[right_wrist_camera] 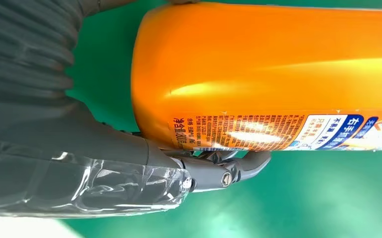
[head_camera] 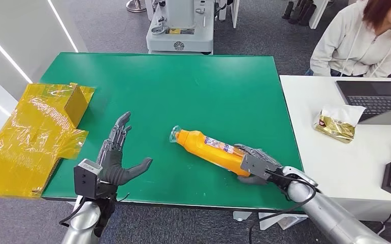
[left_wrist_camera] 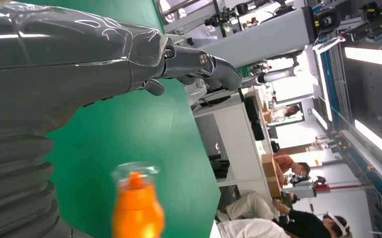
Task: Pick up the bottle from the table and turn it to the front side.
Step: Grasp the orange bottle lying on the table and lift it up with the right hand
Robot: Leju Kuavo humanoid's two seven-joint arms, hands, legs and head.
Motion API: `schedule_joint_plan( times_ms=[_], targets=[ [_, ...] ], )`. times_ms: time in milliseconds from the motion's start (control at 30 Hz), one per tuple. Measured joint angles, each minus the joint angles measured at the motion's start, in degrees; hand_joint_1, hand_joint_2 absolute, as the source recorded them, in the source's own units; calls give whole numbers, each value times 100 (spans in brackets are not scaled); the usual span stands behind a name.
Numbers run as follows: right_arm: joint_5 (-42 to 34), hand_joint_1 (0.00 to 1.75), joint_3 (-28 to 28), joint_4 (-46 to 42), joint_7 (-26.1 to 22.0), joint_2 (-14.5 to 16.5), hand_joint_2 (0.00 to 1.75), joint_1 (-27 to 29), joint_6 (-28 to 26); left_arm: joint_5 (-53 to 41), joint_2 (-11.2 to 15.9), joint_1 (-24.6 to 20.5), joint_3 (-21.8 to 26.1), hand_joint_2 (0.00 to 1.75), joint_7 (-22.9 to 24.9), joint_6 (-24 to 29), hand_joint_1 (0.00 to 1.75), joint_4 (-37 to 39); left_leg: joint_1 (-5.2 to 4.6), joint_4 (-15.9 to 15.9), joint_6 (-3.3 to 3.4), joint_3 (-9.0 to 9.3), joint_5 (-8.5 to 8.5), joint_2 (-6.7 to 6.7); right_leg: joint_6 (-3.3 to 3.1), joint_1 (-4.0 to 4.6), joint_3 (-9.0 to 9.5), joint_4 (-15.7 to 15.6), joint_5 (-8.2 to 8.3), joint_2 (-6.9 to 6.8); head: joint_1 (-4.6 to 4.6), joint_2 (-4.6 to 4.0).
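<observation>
Right, my right hand (head_camera: 257, 165) has its fingers wrapped around the base end of the glossy orange plastic bottle (head_camera: 211, 150), which lies on its side on the green bench (head_camera: 208, 86), clear cap pointing toward my left hand (head_camera: 117, 162). That left one hovers with fingers spread, holding nothing. From the right wrist view the fingers hug the label edge. I judge the grip needs to be firm before lifting, then a slow roll so the slick body doesn't slip.
</observation>
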Motion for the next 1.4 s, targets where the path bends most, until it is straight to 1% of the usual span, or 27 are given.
schedule_joint_plan(
  times_ms=[100,200,333,500,633,733,800,967,1133,1267,1400],
  targets=[
    [-261,175,-297,-310,-331,157,175,391,-264,40,13,61,1,175,-25,97,0,-38,1,-3,0,-4,0,-2,1,1,-5,0,-4,-3,-1,0],
    [-338,175,-526,-659,-519,350,175,848,-504,80,33,150,1,175,-79,185,0,-92,1,-7,-1,-8,-3,-5,2,2,-7,0,-7,-7,1,0],
    [-658,175,-804,-907,-679,658,175,1303,-520,85,57,283,1,175,-99,246,0,-197,0,-9,-1,-12,-4,-3,0,2,-13,0,-9,-6,-1,0],
    [-922,175,-1116,-1022,-784,1005,175,1614,-501,77,85,385,7,175,-98,281,0,-346,0,-9,-1,-15,-4,-4,1,1,-13,-1,-9,-9,1,0],
    [-819,175,-1382,-1185,-828,1267,175,1845,-729,-19,103,435,9,175,-74,266,0,-428,-1,-7,-1,-14,-3,-3,2,1,-14,-1,-8,-8,1,0],
    [-627,175,-1626,-1354,-811,1439,175,1953,-801,-47,114,420,8,175,-17,102,0,-441,-1,-7,-1,-13,-3,-3,1,1,-15,-1,-8,-8,-1,0],
    [-547,175,-1786,-1441,-817,1507,175,1972,-802,58,124,367,8,175,64,-139,0,-439,-1,-7,-1,-14,-3,-3,1,1,-16,-1,-8,-8,0,0],
    [-362,175,-2069,-1510,-965,1593,175,1877,-867,479,173,20,8,175,339,-832,0,-293,-1,-7,0,-14,0,-2,1,1,-15,0,-5,-8,1,0],
    [-234,175,-2177,-1501,-1098,1727,175,1620,-877,923,232,-518,4,175,495,-1363,0,213,-1,-5,2,-13,7,-2,-1,1,-16,1,-2,-7,-1,0],
    [-177,175,-2175,-1455,-1089,1858,175,1335,-878,1163,245,-1112,-65,175,695,-1602,0,727,0,-3,1,-13,12,-4,-3,1,-17,3,0,-9,0,0],
    [-101,175,-2137,-1449,-1076,1971,175,1230,-929,1221,256,-1755,-229,175,808,-1639,0,1252,0,-3,2,-14,13,-4,-4,1,-17,4,2,-8,0,0]
  ],
)
